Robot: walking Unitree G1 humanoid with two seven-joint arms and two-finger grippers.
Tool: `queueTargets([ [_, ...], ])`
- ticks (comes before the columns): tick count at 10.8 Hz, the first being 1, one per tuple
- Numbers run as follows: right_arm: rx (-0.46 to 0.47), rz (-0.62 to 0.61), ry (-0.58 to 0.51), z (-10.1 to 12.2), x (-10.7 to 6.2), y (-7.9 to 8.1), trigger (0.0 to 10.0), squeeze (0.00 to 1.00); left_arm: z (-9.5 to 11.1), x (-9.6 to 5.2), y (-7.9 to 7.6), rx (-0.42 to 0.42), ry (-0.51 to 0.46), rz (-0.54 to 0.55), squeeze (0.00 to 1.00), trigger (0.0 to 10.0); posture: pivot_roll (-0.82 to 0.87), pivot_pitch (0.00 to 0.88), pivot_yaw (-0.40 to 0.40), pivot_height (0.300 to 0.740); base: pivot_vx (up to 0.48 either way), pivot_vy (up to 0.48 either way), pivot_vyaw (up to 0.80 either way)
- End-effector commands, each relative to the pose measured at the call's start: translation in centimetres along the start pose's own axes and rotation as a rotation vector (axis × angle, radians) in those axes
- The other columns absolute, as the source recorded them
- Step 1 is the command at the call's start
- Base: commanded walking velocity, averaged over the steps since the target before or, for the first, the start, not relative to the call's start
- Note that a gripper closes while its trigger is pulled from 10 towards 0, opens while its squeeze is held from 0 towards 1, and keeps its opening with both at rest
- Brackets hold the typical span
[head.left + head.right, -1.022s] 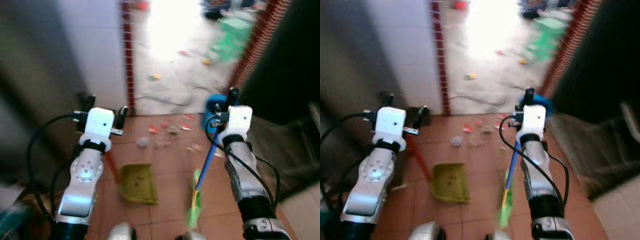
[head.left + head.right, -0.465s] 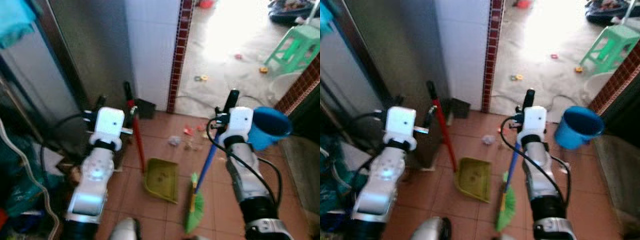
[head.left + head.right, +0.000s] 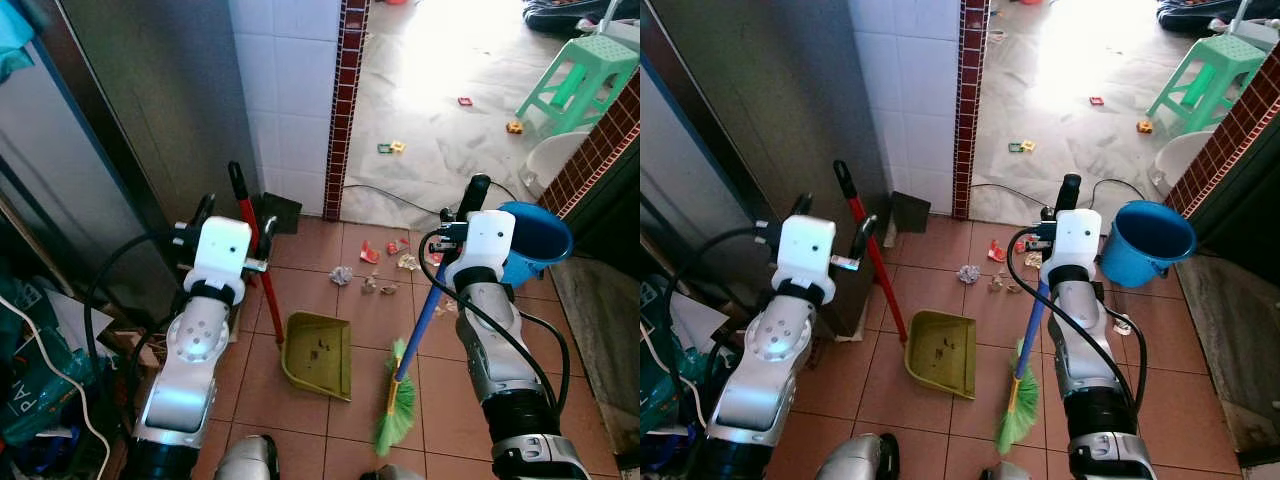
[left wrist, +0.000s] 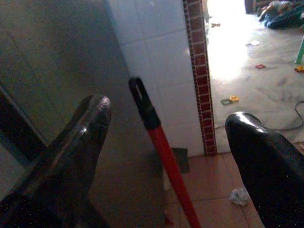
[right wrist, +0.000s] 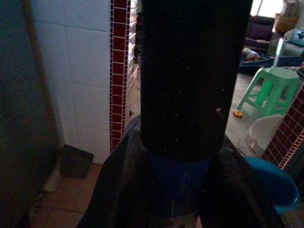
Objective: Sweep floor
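Right gripper (image 5: pixel 178 190) clamps the broom (image 3: pixel 415 335) near its top, bristles on the tiles just short of the litter (image 3: pixel 375 268) — poised to sweep. Left fingers (image 4: pixel 85 137) gape wide short of the dustpan handle (image 4: pixel 164 156), untouching — dustpan (image 3: pixel 318 355) below.

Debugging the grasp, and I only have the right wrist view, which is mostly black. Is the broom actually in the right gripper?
Observer: Yes. The right gripper is shut on the broom, high on its blue handle, with the green bristles down at the tiles.
Operator: And the dustpan?
Observer: The dustpan sits on the floor just left of the bristles. The left gripper is open, with the red handle beyond its fingertips.
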State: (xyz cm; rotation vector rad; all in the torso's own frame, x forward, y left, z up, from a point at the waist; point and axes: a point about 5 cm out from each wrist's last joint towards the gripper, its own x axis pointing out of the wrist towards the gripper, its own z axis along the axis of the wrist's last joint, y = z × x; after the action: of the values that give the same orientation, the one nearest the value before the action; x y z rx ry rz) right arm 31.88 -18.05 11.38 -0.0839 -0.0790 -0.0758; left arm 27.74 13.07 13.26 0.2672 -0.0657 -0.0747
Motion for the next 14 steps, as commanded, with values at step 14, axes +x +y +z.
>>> queueTargets([
  [14, -0.002, -0.01, -0.034, 0.7, 0.5, -0.4, 10.0, 0.0, -0.6, 0.2, 1.0, -0.082, 0.022, -0.009, 0.0, 10.0, 0.06, 0.0, -0.015, 0.74, 0.187, 0.0, 0.09],
])
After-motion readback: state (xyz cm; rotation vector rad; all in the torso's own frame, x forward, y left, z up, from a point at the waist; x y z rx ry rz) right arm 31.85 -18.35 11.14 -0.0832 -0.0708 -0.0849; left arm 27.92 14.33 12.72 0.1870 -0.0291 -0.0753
